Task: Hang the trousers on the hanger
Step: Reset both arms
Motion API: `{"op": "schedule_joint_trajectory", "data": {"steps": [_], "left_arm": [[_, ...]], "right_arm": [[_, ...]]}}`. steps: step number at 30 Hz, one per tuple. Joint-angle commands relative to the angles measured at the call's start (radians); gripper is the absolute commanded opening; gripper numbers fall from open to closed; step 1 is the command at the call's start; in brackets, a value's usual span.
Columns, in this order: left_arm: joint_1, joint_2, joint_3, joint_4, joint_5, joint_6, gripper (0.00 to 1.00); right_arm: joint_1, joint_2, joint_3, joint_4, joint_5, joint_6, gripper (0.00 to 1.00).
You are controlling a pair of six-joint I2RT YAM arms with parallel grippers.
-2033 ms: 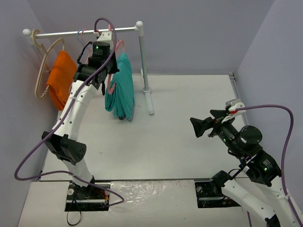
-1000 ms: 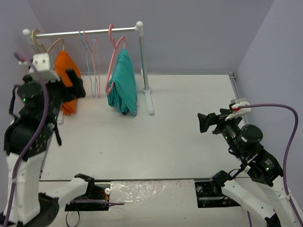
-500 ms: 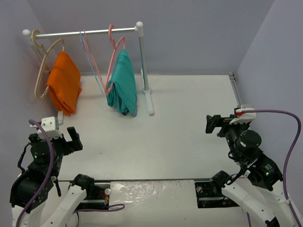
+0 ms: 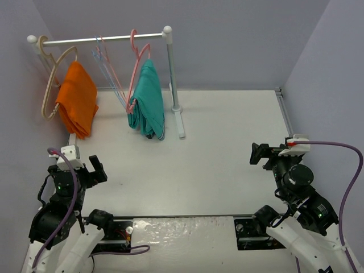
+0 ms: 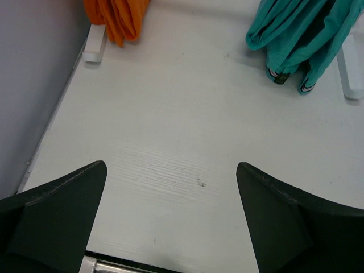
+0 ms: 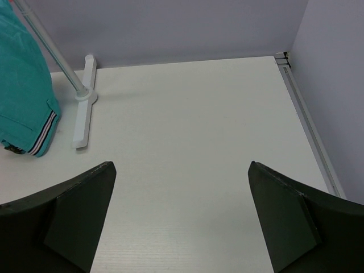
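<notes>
Fingers (image 5: 57,216) of the left gripper (image 5: 170,165) stand wide apart with nothing between them, above the counter (image 4: 216,148) by its near-left corner. The right gripper (image 6: 182,165) is spread just as wide and is also empty, by the right edge toward the near-right corner. The trousers (image 4: 147,105) hang folded over the salmon-pink hanger (image 4: 137,74), which is hooked on the rail (image 4: 102,39) along the far edge, just left of the rack's upright post (image 4: 172,74). Their striped cuffs dangle low over the counter. Thin pale hangers (image 4: 111,68) hang just left of it. An orange cloth (image 4: 77,102) on a beige hanger (image 4: 55,71) hangs toward the far-left corner. Both grippers are well apart from the trousers.
</notes>
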Motion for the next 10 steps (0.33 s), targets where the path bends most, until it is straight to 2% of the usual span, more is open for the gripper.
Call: {"op": "schedule_joint_trajectory", "data": {"steps": [1, 10], "left_arm": [[0.001, -0.005, -0.017, 0.086, -0.007, -0.041, 0.97], [0.021, -0.029, -0.04, 0.11, -0.024, -0.041, 0.97]], "right_arm": [[0.004, 0.007, -0.017, 0.082, 0.05, 0.016, 1.0], [0.003, 0.03, -0.028, 0.094, 0.022, 0.003, 1.0]]}}
